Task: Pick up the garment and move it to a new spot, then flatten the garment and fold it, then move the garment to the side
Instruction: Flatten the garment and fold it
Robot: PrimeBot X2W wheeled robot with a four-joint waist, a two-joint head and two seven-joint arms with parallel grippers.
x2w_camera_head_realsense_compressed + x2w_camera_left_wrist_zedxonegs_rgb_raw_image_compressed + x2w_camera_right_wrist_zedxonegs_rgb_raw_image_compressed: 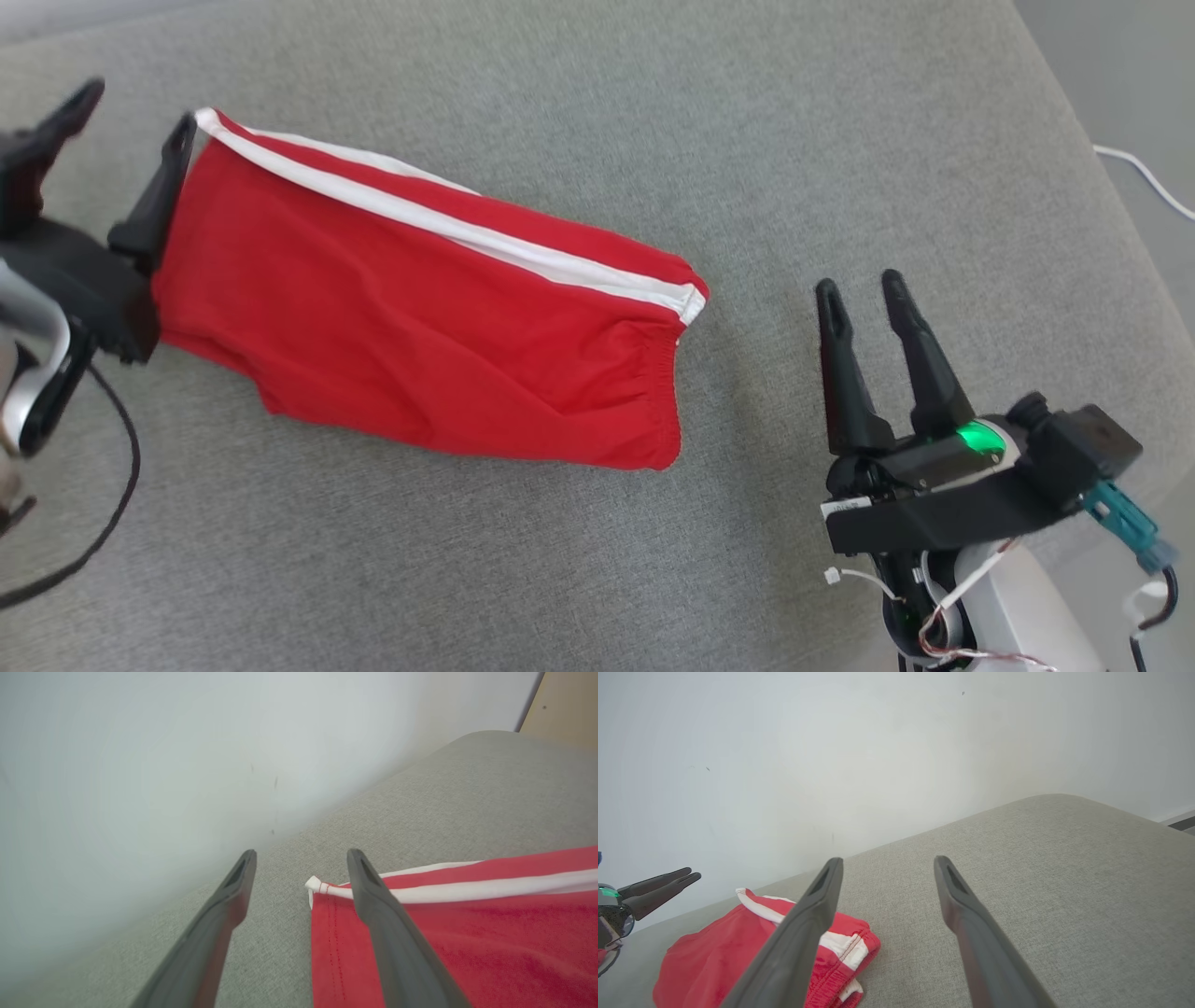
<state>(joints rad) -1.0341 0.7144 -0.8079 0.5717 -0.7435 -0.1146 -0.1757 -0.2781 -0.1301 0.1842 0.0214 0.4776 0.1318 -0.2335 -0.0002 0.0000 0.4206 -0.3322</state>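
Left gripper (301, 856) — jaws spread, empty — straddles the hem corner of the red shorts (420, 317), lying flat on the grey cushion (747, 112), long axis toward the right gripper (861, 285), likewise spread, just off the waistband.

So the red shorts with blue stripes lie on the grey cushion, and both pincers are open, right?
Not quite. The stripes are white, not blue, as the head view shows. The rest holds: the red shorts lie on the grey cushion, and the left pincer and right pincer are both open.
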